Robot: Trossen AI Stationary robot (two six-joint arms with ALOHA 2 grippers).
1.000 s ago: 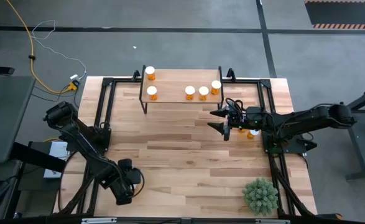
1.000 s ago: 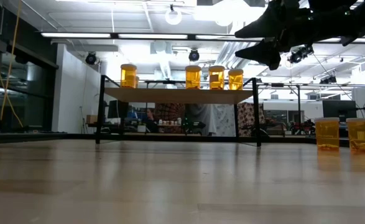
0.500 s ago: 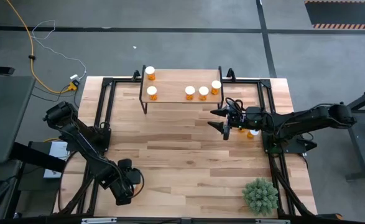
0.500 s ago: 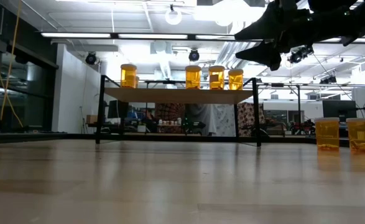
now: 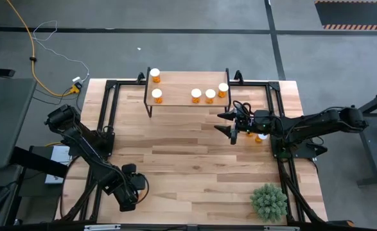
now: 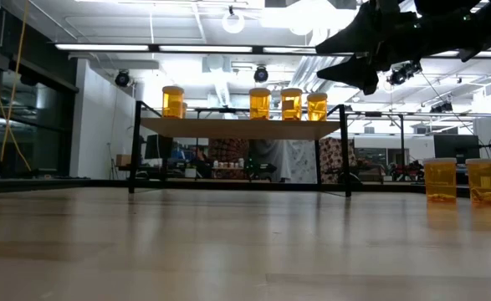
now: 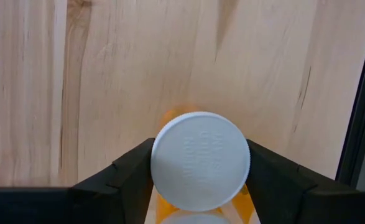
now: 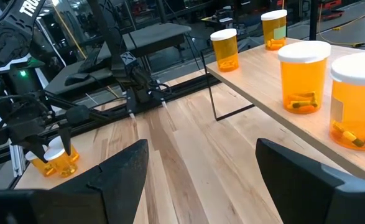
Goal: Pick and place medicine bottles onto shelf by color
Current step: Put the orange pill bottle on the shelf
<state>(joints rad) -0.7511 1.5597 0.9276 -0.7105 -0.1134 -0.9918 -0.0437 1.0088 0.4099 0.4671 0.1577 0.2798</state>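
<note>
At the table's near-left corner, my left gripper (image 7: 201, 180) clasped a white-capped amber pill bottle (image 7: 200, 160). My right gripper (image 5: 230, 125) hung open beside the light-wood shelf (image 5: 182, 99).

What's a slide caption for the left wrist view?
Left gripper fingers flank a white-capped amber pill bottle over the light wood-plank tabletop.

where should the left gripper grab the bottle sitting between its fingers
Best on the sides of the amber body just under the white cap, coming straight down from above. The bottle stands upright on the table, and the left gripper already has a finger on either side of it.
</note>
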